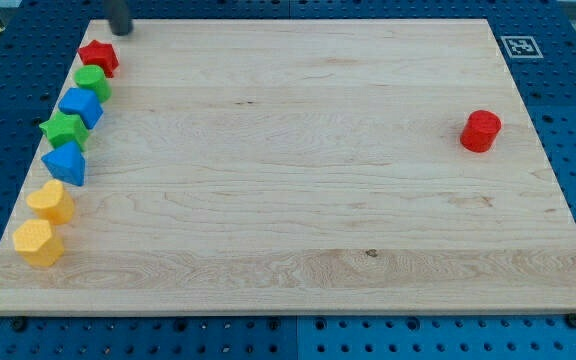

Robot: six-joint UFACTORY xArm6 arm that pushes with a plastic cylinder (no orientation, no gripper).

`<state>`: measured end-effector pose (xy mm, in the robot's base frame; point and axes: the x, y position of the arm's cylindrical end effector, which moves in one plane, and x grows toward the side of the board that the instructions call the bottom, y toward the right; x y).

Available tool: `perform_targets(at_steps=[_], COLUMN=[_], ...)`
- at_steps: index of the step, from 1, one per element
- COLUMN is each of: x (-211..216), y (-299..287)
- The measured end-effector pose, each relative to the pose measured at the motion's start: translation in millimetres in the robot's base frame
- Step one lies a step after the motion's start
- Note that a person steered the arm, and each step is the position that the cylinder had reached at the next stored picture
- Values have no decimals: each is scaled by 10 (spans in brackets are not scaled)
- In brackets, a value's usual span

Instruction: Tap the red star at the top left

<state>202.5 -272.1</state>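
A small red star [99, 57] lies flat on a pale wooden board [298, 170], close to the board's corner at the view's top left. It is a chunky, solid block with short blunt points and a glossy, bright red surface, its top face lighter than its shadowed sides. It sits just inside the board's left edge and a little below the board's top edge, fully on the wood with no part overhanging. Measured against the board as a whole, it is far from the board's centre and farther still from its right edge. The star rests level, not tipped or standing on a point
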Motion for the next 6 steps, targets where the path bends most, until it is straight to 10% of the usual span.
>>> perform_targets(at_steps=[6], x=[717], y=[-323])
